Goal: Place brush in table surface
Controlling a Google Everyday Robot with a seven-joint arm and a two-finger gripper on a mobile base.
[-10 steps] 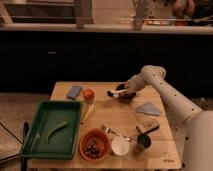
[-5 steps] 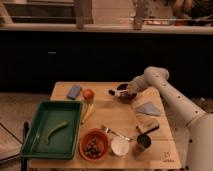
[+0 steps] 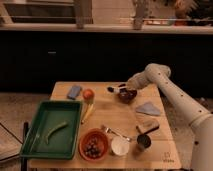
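Tan table surface (image 3: 111, 113); over its far side the tool (image 3: 125, 88) tight around the brush (image 3: 115, 89), handle end hidden inside.

Gripper (image 3: 126, 88) apparently holds brush (image 3: 115, 89) over far table surface (image 3: 117, 116).

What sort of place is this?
Likely a lab or office kitchenette: wooden table set with a green tray and banana, dark counter behind; the gripper holds the brush above the table's far side.

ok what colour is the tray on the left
The tray is green, camera view; the gripper is by the dark bowl.
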